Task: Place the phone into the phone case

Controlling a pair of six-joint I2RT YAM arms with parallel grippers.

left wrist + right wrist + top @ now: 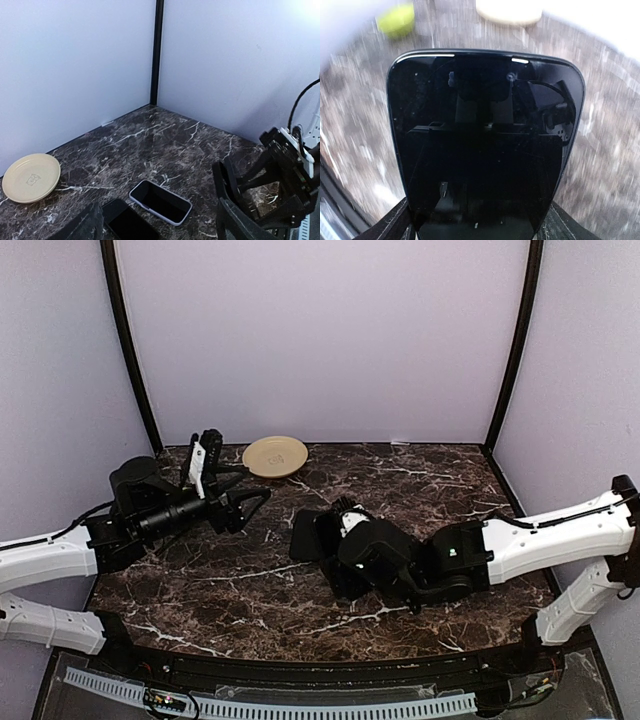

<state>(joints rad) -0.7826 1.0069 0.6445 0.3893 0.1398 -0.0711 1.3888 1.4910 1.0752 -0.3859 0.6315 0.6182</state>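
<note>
Lavender walls close in a dark marble tabletop [420,490] veined with white. At the upper left of the top view a cream plate [275,456] sits near the back wall. The left hand [250,492] hangs at the left of that frame, apart from everything, its fingers spread wide with nothing between them. The right hand [333,532] extends in from the right to the middle of the frame, where a dark flat shape sits at its tip.

In the right wrist view the phone [485,145] fills the middle of the frame. It is black and glossy, and its face mirrors the hand above it. The two fingers [395,225] stand at the lower corners, one against each long edge of the phone's near end, closed on it. The phone is sharp while the tabletop beyond it is smeared.

In the left wrist view the phone case [161,201] lies flat on the tabletop at lower middle, with a light rim and a dark inside. Just beside it, to the lower left, lies a black slab [127,224] cut by the frame's bottom edge; I cannot tell what it is. The plate shows at the left edge there, well apart from the case.
</note>
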